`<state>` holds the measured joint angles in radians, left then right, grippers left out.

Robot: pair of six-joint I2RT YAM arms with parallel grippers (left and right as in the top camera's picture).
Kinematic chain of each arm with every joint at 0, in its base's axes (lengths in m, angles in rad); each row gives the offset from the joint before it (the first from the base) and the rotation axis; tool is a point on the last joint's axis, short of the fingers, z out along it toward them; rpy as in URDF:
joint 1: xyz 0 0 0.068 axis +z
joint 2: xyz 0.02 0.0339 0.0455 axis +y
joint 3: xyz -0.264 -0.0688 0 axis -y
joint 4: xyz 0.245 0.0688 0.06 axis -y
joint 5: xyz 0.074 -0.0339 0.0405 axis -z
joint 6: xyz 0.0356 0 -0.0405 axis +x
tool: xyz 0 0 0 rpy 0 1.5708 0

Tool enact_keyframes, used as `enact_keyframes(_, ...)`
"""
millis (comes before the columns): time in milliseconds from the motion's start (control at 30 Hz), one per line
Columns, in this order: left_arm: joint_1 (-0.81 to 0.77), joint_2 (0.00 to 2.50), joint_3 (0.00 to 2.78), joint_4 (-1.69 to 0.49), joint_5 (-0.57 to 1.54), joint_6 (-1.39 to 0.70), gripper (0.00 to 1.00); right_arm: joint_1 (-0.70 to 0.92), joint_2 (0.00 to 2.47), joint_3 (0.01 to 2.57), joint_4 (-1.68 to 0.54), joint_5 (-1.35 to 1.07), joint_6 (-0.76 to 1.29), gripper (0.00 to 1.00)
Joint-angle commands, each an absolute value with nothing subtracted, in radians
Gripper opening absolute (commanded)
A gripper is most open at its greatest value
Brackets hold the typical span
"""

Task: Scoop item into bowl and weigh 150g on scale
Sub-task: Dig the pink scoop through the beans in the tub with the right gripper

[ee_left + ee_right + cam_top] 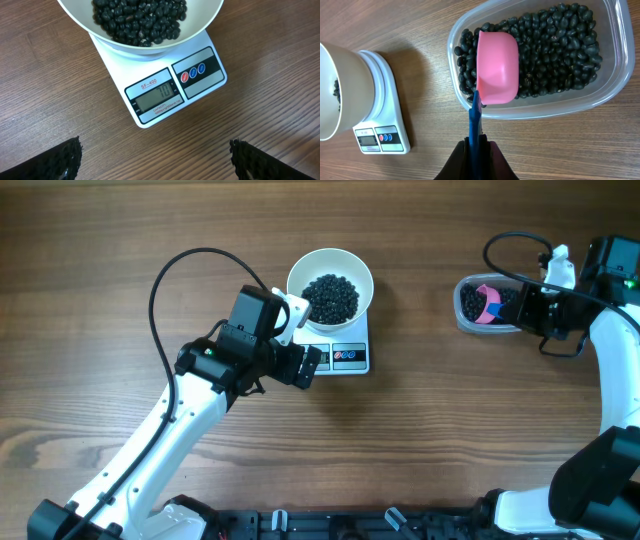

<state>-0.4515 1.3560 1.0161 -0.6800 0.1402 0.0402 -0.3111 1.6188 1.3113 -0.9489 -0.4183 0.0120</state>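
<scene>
Overhead: scale [345,360] runs lengthwise near-to-far, display [156,97] at near end.

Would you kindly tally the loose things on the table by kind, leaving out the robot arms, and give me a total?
white bowl: 1
scale: 1
clear tub: 1
pink scoop: 1
heaps of black beans: 2 (one in the bowl, one in the tub)
Total: 6

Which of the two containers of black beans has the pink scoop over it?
The clear plastic tub, where the right gripper holds the scoop by its blue handle. The white bowl stands on the scale with no scoop near.
</scene>
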Motion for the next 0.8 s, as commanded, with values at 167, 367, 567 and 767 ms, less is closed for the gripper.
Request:
enact_keyframes(167, -0.447, 1.347, 1.032, -0.677, 0.152, 0.048, 1.00, -0.319, 1.663, 1.314, -0.936, -0.442, 0.047, 0.04)
enact_keyframes(367, -0.447, 1.347, 1.032, -0.677, 0.152, 0.048, 1.00, -0.350, 1.663, 1.314, -0.908, -0.495, 0.150, 0.04)
enact_keyframes(567, -0.447, 1.347, 1.032, -0.677, 0.152, 0.048, 1.00, -0.387, 1.663, 1.314, -0.907, -0.563, 0.161, 0.04)
enact_keyframes(767, -0.447, 1.347, 1.032, -0.677, 0.152, 0.048, 1.00, -0.423, 1.663, 1.314, -0.909, -0.572, 0.186, 0.04)
